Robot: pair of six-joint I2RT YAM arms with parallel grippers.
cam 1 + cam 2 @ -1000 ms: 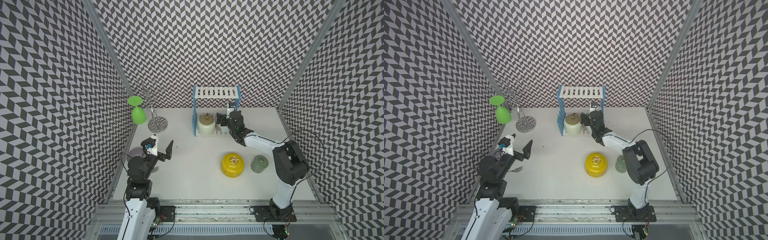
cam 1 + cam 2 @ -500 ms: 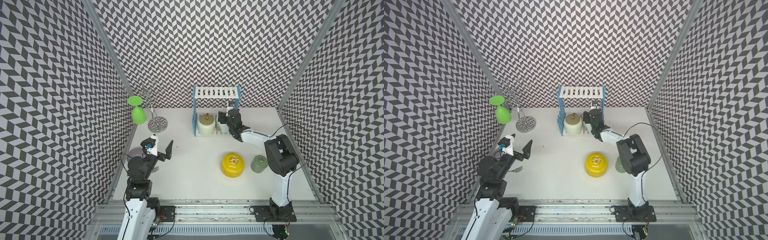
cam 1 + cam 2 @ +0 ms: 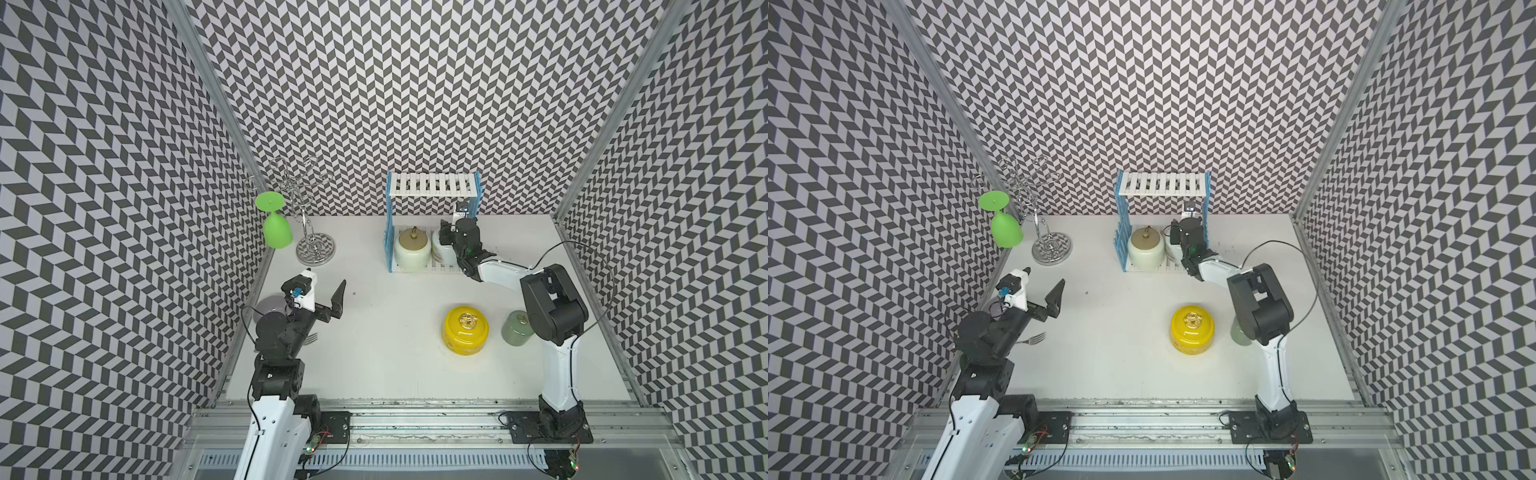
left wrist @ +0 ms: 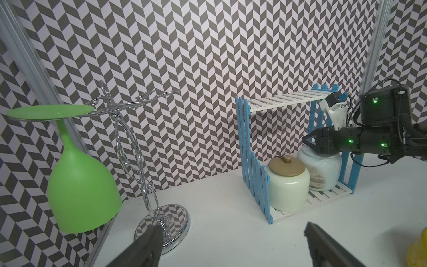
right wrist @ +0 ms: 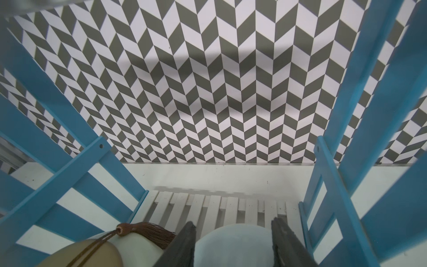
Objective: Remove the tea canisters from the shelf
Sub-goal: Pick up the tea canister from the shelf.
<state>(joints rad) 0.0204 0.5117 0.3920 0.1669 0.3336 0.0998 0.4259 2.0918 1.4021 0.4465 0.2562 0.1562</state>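
The shelf (image 3: 432, 189) (image 3: 1163, 185) stands at the back of the table. Its top board is bare. On its lower tier stand a cream tea canister with a brown lid (image 3: 411, 251) (image 4: 287, 182) and a pale blue one (image 3: 441, 249) (image 4: 323, 168). My right gripper (image 3: 446, 235) (image 5: 233, 223) reaches into the lower tier, its two fingers pressed on either side of the pale blue lid (image 5: 233, 245). A yellow canister (image 3: 466, 330) and a sage green one (image 3: 516, 328) stand on the table, off the shelf. My left gripper (image 3: 324, 284) (image 4: 231, 227) hovers open and holds nothing, at the left.
A bright green goblet (image 3: 276, 230) hangs upside down from a chrome wire stand (image 3: 314, 249) at the back left. A grey-lilac bowl (image 3: 270, 305) and a fork (image 3: 1034, 338) lie under my left arm. The shelf's blue side panels (image 5: 328, 208) flank my right gripper closely.
My right gripper's jaws have narrowed onto the pale blue canister's lid, and the arm's elbow has swung in toward the shelf. The left arm has not moved.
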